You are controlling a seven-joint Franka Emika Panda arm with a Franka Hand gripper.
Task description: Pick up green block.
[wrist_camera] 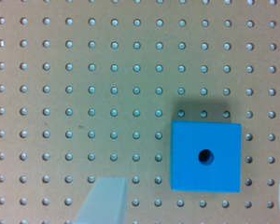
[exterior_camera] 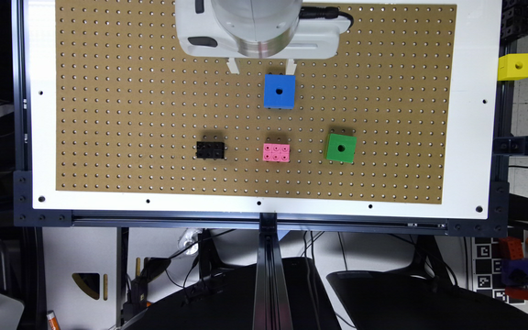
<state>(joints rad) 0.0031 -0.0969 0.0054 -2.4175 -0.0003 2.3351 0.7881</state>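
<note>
Gripper (exterior_camera: 261, 67) hovers above the blue cube (exterior_camera: 279, 91), fingers (wrist_camera: 104, 199) spread apart, holding nothing. The green block (exterior_camera: 340, 148) rests on the pegboard tabletop (exterior_camera: 108, 114), untouched, beside the pink brick (exterior_camera: 276, 152).

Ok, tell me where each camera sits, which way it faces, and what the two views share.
Exterior view: overhead, looking down at the pegboard with the green block; the gripper shows at the picture's top edge.
Wrist view: on the arm, facing straight down at the board; two pale fingertips show, spread apart.
Shared: the blue cube.
</note>
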